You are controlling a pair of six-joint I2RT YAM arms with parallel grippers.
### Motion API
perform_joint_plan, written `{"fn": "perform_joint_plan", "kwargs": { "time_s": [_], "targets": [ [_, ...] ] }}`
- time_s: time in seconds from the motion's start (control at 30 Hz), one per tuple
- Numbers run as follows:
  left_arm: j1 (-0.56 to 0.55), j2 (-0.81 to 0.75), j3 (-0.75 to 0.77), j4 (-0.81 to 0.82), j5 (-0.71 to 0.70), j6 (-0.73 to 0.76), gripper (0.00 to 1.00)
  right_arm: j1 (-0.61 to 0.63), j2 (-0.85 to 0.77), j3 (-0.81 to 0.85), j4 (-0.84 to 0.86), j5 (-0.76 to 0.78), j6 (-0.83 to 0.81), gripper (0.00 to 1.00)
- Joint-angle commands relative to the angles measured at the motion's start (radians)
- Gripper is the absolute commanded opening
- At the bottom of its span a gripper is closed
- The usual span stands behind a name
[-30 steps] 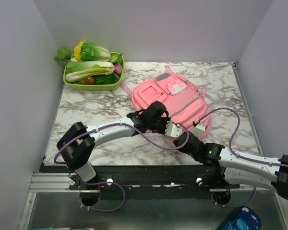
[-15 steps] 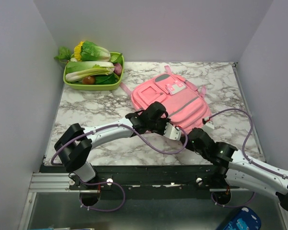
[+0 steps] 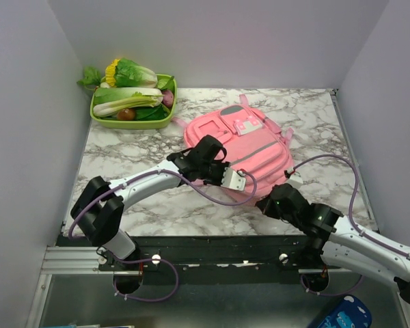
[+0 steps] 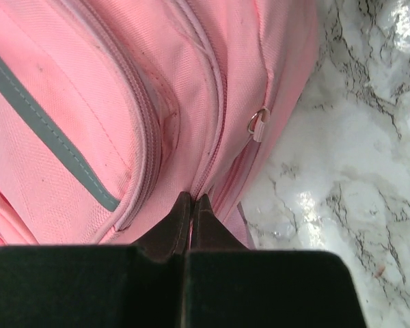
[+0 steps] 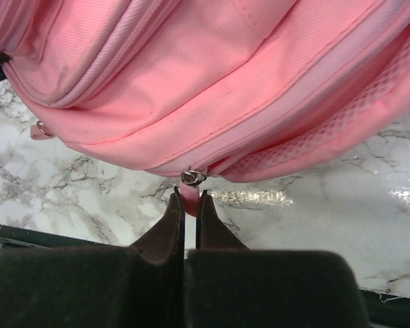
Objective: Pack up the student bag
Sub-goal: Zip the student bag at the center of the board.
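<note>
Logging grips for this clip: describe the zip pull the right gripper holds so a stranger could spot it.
Find the student bag, the big pink backpack on the marble table. On its edge nearest the arms, a pink tab hangs from a metal slider, pinched by the right gripper. The other zip pull along that edge hangs free.
</note>
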Motion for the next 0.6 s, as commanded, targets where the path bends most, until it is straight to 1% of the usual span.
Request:
{"fn": "perform_joint_plan", "kwargs": {
  "time_s": [0.0, 0.17, 0.33, 0.47, 0.57],
  "targets": [
    [0.124, -0.06, 0.03, -0.175, -0.034, -0.021, 0.0, -0.012, 0.019, 0.029, -0.161, 0.022, -0.003, 0.01],
    [0.173, -0.092, 0.007, -0.223, 0.015, -0.025, 0.0, -0.012, 0.091, 0.069, -0.149, 0.062, 0.006, 0.01],
    [0.222, -0.118, -0.008, -0.249, 0.044, -0.028, 0.0, -0.015, 0.165, 0.129, -0.152, 0.107, -0.046, 0.0],
    [0.262, -0.123, 0.006, -0.283, 0.102, -0.068, 0.0, -0.018, 0.206, 0.166, -0.147, 0.159, -0.067, 0.01],
    [0.265, -0.127, 0.026, -0.326, 0.161, -0.114, 0.04, -0.026, 0.24, 0.164, -0.143, 0.206, -0.064, 0.01]
  ]
}}
